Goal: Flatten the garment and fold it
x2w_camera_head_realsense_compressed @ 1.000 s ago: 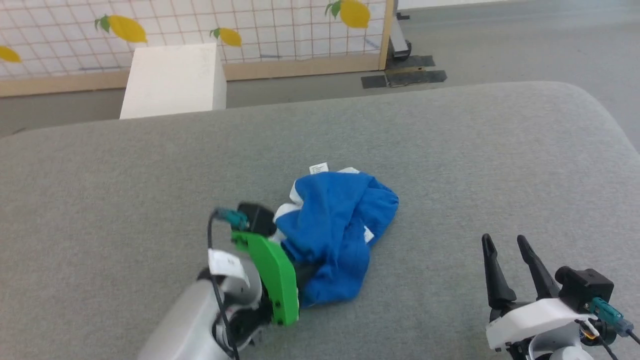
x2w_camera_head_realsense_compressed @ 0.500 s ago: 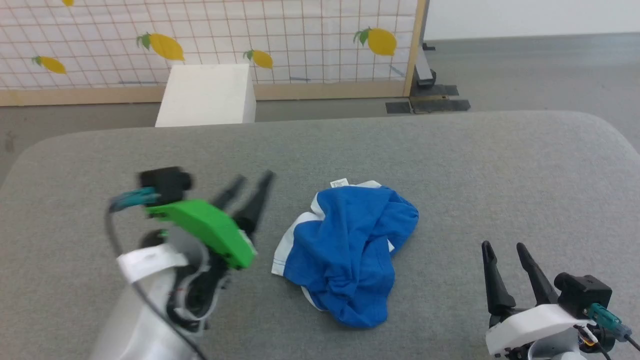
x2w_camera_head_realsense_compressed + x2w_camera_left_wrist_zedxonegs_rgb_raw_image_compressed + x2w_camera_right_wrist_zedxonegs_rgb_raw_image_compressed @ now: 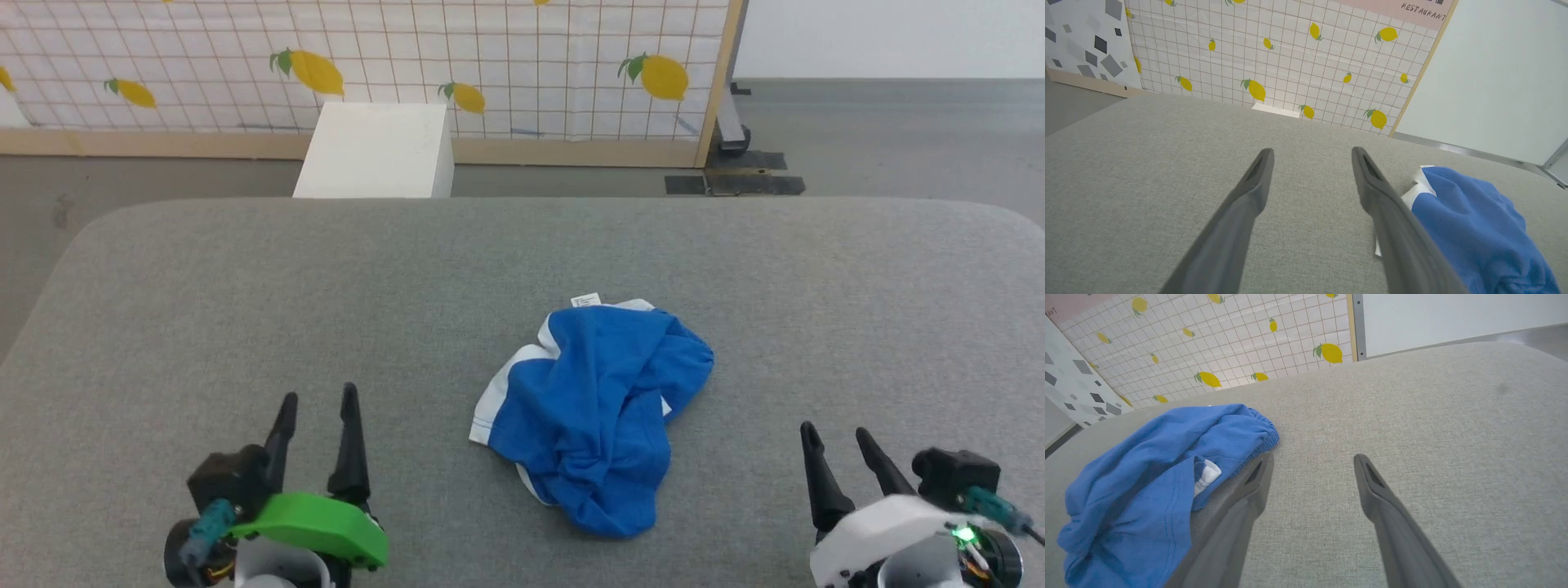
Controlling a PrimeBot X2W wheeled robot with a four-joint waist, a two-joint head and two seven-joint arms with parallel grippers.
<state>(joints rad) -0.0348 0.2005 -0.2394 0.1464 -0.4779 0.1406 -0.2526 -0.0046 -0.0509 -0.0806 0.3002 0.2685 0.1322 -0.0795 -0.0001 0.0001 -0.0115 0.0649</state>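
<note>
Left hand [image 3: 318, 394] and right hand [image 3: 833, 429]: both released, fingers spread, nothing held, low at the near edge of the grey desk [image 3: 326, 286]. Between them, mid-desk, the garment [image 3: 596, 408] lies crumpled and touches neither hand. We judge it light and limp; it should sag from any pinch. Likely holds: the white band [image 3: 498, 392] on its left side, then the far corner by the label [image 3: 584, 300].
</note>
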